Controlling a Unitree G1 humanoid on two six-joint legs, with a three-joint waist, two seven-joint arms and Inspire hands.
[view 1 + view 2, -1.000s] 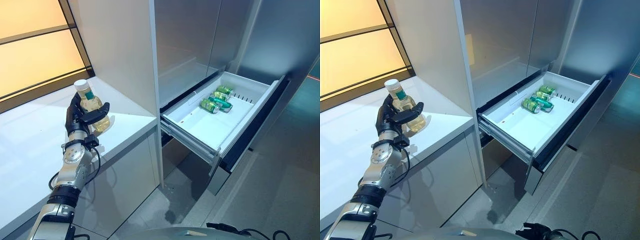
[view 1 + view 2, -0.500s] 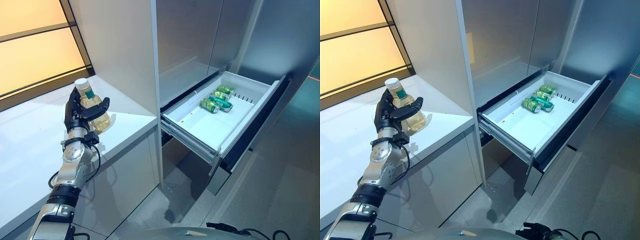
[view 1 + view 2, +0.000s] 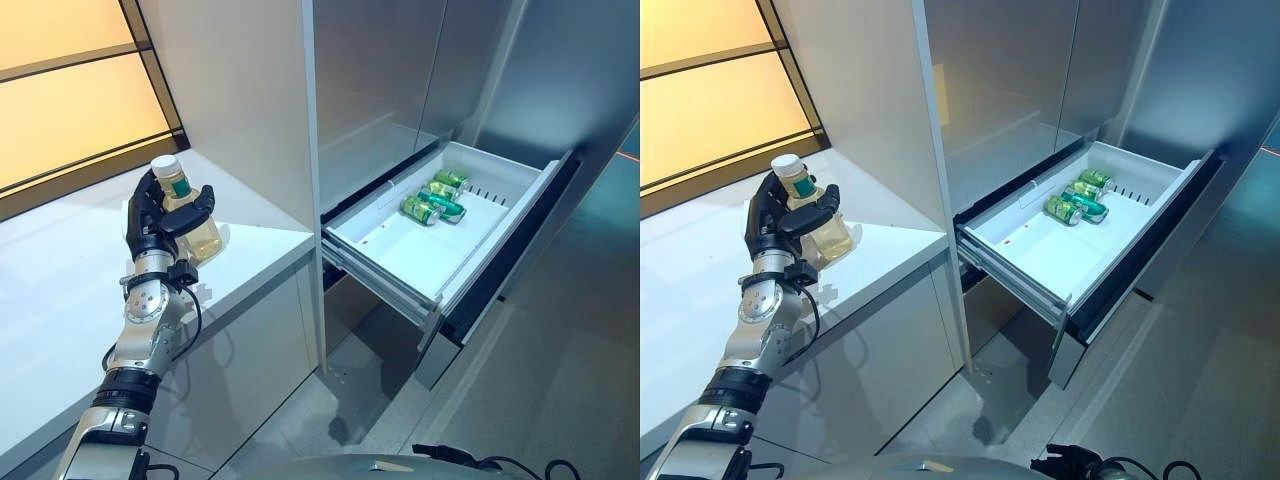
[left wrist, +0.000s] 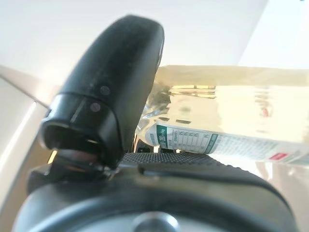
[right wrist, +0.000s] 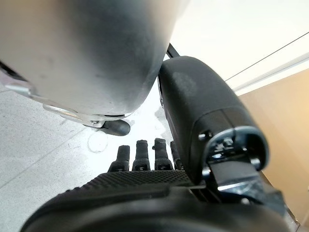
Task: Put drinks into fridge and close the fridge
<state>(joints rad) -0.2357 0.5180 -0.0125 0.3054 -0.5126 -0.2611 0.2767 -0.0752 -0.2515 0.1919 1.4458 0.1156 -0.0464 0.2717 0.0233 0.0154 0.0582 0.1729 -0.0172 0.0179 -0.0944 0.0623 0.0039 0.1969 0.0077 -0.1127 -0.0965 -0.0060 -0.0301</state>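
Observation:
A clear bottle of pale yellow drink with a white cap stands upright near the front of the white counter. My left hand is starting to close on it, thumb across the front and fingers round the back. In the left wrist view the bottle lies right against the palm under the thumb. To the right, the fridge drawer is pulled out, and several green cans lie at its far end. My right hand shows in its wrist view, fingers relaxed and holding nothing.
A tall white cabinet side rises between the counter and the fridge. Above the drawer, the grey fridge doors are closed. The drawer's front panel juts out over the grey floor. An amber window lies behind the counter.
My left thumb and fingers have started to close round the bottle. The hand has shifted slightly up along the bottle. The drawer and cans stay put.

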